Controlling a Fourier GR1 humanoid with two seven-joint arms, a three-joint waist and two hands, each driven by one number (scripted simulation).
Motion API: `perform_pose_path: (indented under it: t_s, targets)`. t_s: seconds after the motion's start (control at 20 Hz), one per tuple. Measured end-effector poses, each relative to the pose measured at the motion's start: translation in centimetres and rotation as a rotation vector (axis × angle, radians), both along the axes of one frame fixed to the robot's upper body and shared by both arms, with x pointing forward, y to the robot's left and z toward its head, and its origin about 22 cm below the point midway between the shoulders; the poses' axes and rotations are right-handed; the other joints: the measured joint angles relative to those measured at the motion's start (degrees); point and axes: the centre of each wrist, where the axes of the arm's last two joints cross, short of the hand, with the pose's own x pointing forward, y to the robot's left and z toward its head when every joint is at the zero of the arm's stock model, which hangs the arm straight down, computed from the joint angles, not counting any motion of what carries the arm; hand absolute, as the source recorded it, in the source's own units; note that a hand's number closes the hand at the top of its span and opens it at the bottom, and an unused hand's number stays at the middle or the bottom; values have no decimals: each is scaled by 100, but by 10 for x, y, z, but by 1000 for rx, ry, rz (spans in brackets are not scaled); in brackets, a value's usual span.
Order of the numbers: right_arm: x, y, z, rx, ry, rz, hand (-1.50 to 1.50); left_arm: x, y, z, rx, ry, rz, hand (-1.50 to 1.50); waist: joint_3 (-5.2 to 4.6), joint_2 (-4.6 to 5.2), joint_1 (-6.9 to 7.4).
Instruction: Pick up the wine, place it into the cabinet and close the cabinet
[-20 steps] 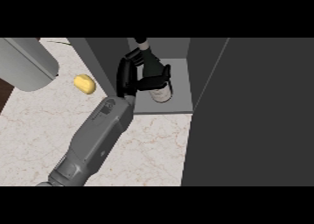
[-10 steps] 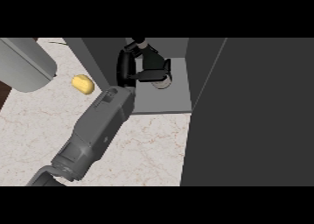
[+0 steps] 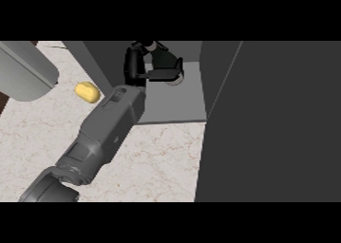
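Note:
The wine bottle (image 3: 175, 79) shows as a dark green upper part and a small pale patch below the fingers, inside the open cabinet (image 3: 174, 105), over the grey shelf floor near its back. My left hand (image 3: 139, 64) reaches into the cabinet from the lower left and is shut on the bottle, with fingers curled over it and the thumb across its front. The hand hides most of the bottle, and I cannot tell whether it stands on the shelf. The cabinet's dark door (image 3: 285, 123) stands open and fills the right side of the view. My right hand is out of view.
A yellow rounded object (image 3: 87, 92) lies on the marble counter (image 3: 159, 161), just left of my forearm. A large grey cylindrical object (image 3: 18, 71) sits at the upper left. The cabinet's left wall (image 3: 99, 59) is close beside my wrist.
My left hand has carried the bottle deeper into the cabinet, toward the back of the shelf. The forearm has followed it forward.

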Motion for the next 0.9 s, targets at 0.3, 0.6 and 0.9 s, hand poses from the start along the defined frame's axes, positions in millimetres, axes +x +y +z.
perform_pose_path:
  t_s: [0.3, 0.6, 0.9]
  targets:
    - [1, 4, -1, 10, -1, 14, -150, 3, -2, 3, -91, 43, 14, 150, 1, 11, -29]
    - [2, 3, -1, -1, -5, 24, -150, 2, 1, -3, -154, 62, 21, 150, 7, 26, -82]
    - [2, 5, 0, -1, -4, 33, -150, 2, 3, -7, -156, 73, 21, 150, 13, 22, -98]
